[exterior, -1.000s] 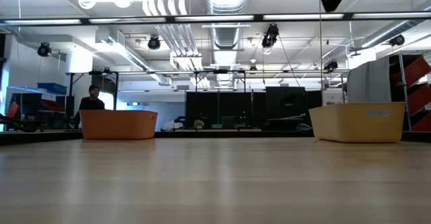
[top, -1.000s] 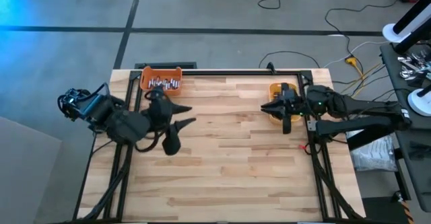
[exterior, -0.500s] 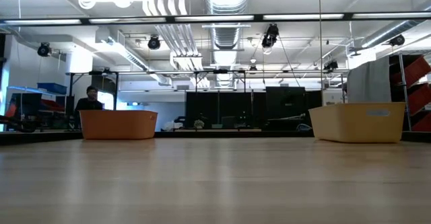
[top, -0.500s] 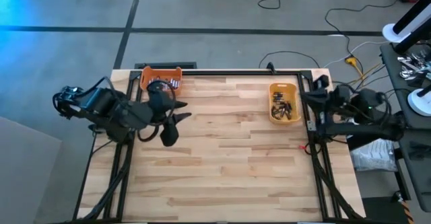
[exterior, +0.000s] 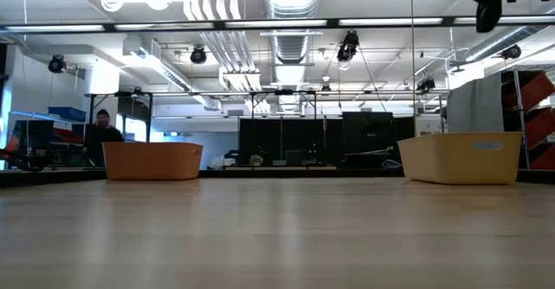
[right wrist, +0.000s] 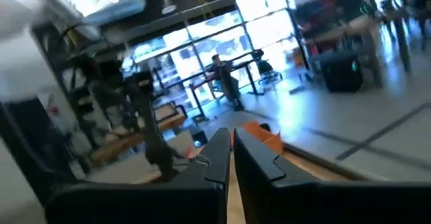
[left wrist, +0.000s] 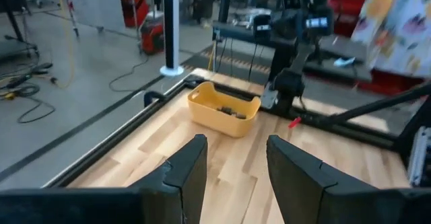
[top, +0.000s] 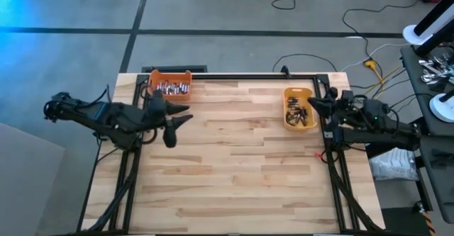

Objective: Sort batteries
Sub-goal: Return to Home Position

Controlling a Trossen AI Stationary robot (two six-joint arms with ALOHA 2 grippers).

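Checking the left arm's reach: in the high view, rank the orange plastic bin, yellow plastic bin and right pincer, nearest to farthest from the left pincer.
1. Orange plastic bin, far-left corner, close to the left pincer.
2. Yellow plastic bin, far across on the right side.
3. Right pincer, just beyond that bin at the right edge.

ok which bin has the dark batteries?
The yellow bin on the right holds the dark batteries; the orange bin on the left holds silvery batteries.

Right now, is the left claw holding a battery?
No, the left gripper is open and nothing sits in it.
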